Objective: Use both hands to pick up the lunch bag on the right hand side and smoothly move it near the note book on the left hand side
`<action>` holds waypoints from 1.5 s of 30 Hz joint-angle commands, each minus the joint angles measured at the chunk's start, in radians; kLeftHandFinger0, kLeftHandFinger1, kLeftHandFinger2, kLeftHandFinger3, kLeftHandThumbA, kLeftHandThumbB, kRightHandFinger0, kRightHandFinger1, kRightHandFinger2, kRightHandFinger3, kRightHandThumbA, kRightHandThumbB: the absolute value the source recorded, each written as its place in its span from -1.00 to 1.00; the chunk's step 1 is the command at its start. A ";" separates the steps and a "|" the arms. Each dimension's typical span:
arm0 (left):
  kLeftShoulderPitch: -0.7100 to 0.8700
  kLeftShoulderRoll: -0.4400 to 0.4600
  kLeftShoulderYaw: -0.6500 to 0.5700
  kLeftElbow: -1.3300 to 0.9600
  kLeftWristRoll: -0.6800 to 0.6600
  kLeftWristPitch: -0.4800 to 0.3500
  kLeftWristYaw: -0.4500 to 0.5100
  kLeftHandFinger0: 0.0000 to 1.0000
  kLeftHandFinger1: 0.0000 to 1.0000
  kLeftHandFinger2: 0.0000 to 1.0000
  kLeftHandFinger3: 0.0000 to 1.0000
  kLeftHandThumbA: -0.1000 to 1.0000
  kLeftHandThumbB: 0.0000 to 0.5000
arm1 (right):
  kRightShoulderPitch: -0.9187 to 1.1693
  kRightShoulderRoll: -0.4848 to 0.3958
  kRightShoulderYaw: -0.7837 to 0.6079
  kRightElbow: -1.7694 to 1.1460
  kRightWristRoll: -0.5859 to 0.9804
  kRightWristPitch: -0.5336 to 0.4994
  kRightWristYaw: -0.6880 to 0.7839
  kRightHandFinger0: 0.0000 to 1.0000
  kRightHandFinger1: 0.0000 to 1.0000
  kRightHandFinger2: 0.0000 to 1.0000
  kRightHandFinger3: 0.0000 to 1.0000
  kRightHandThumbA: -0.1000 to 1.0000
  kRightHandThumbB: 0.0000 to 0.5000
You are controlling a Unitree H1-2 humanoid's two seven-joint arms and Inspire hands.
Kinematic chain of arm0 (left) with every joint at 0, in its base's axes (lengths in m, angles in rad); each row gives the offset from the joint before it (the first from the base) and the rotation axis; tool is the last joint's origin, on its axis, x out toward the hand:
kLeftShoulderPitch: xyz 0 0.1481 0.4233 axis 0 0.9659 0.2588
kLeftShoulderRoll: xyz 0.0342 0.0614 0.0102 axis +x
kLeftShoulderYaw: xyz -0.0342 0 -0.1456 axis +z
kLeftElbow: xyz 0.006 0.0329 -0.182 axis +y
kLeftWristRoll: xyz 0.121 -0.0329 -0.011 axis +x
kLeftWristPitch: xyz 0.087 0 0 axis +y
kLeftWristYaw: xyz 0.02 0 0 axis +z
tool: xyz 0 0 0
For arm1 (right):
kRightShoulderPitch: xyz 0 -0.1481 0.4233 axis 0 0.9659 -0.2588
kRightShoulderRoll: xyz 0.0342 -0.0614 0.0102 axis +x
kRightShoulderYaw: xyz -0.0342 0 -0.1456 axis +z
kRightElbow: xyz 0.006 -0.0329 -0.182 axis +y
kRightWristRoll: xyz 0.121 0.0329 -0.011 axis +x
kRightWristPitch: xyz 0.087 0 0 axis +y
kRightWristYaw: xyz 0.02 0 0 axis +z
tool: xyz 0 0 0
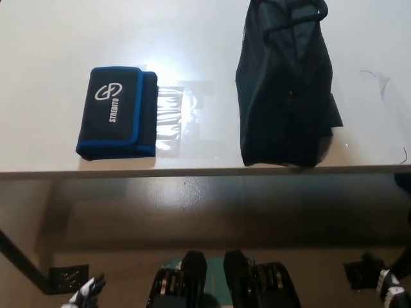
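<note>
Two items on a pale table (51, 38), viewed steeply from above. At right, a black lunch bag (284, 90), soft and slightly crumpled, lying lengthwise from the far edge of the picture down to just short of the table's near edge. Thin black handle straps visible at its far end. A small black flap or strap sticking out at its right side.

At left, well apart from the bag, a black notebook (118, 112) or zip case with bright blue trim, a white logo and lettering across its cover. Lying flat, its long sides running toward the near edge, near that edge but not over it. Bright glare and a patch of clear, shiny film on the tabletop just to its right, between the two items.

Below the table edge, a shadowed floor. At lower left corner, only the tip of the white left hand (87, 292), low and far from the table; grip impossible to tell. At lower right corner, a sliver of the black right hand (388, 285), equally low and away from the bag; open or clenched impossible to tell. Nothing touching the bag.
</note>
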 commanded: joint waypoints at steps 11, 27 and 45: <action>-0.227 0.026 0.031 -0.308 -0.101 0.097 -0.075 1.00 1.00 1.00 1.00 1.00 0.45 | -0.143 -0.005 -0.099 -0.202 0.141 0.031 -0.020 1.00 1.00 1.00 1.00 1.00 -0.16; -0.575 -0.092 0.007 -0.216 -0.135 0.304 -0.093 1.00 1.00 1.00 1.00 1.00 0.25 | -0.455 -0.047 -0.165 -0.100 0.583 0.302 0.060 1.00 1.00 1.00 1.00 1.00 0.46; -0.911 -0.203 -0.030 0.147 -0.027 0.319 -0.072 1.00 1.00 1.00 1.00 1.00 0.54 | -0.708 0.026 -0.152 0.045 0.683 0.432 0.099 1.00 1.00 1.00 1.00 1.00 0.45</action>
